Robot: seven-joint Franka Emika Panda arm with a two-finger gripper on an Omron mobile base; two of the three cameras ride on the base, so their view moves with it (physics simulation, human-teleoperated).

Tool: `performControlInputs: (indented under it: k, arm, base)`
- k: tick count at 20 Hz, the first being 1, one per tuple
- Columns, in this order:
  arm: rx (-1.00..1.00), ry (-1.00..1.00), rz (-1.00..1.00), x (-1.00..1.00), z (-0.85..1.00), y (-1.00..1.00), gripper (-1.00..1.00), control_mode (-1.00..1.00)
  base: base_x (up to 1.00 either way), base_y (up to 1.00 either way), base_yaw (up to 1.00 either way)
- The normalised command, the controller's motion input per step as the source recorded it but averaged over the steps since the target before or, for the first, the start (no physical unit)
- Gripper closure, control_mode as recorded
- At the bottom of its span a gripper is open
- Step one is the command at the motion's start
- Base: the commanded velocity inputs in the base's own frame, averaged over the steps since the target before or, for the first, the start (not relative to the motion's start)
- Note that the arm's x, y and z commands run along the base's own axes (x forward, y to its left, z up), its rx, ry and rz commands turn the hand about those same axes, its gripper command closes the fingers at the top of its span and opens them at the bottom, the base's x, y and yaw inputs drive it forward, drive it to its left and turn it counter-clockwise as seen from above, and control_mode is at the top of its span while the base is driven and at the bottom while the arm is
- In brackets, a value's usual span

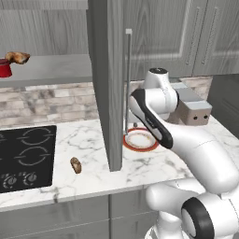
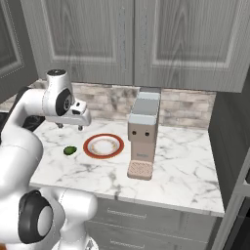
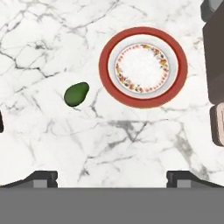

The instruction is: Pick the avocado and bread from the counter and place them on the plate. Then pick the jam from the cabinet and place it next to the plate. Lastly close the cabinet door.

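Widely parted, empty two-finger gripper [image 3: 111, 177] above white grey-veined marble counter [image 3: 52, 43]. Below it, small dark green avocado [image 3: 76, 94], lying just beside round orange-red-rimmed plate [image 3: 143, 101], not on it. Farther off, small brown bread roll [image 1: 75, 165] near black cooktop [image 1: 25, 156]; red jam jar [image 1: 4, 68] on cabinet shelf.

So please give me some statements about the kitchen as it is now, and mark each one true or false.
1. The plate carries no food. True.
2. The avocado lies on the plate. False: it lies on the counter beside it.
3. The cabinet door stands open. True.
4. The jam stands next to the plate. False: it is on the cabinet shelf.
5. The pincer holds the bread. False: it is open and holds nothing.
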Motion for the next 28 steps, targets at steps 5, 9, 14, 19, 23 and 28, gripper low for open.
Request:
performControlInputs:
  k: [5, 9, 14, 19, 23, 28]
  arm:
    - [0.00, 0.00, -0.01, 0.14, -0.28, 0.31, -1.00, -1.00]
    - [0.00, 0.00, -0.01, 0.11, -0.31, 0.28, -1.00, -1.00]
    - [0.00, 0.00, -0.02, 0.13, -0.32, 0.27, -1.00, -1.00]
    - [0.01, 0.00, -0.03, 0.12, -0.31, 0.22, -1.00, -1.00]
    - [0.00, 0.00, -0.04, 0.09, -0.27, 0.20, -1.00, -1.00]
    - [0.00, 0.00, -0.04, 0.10, -0.24, 0.16, -1.00, -1.00]
  base:
    - [0.00, 0.00, 0.00]
    - [0.00, 0.00, 0.00]
    - [0.00, 0.00, 0.00]
    - [0.00, 0.00, 0.00]
    - [0.00, 0.00, 0.00]
    - [0.00, 0.00, 0.00]
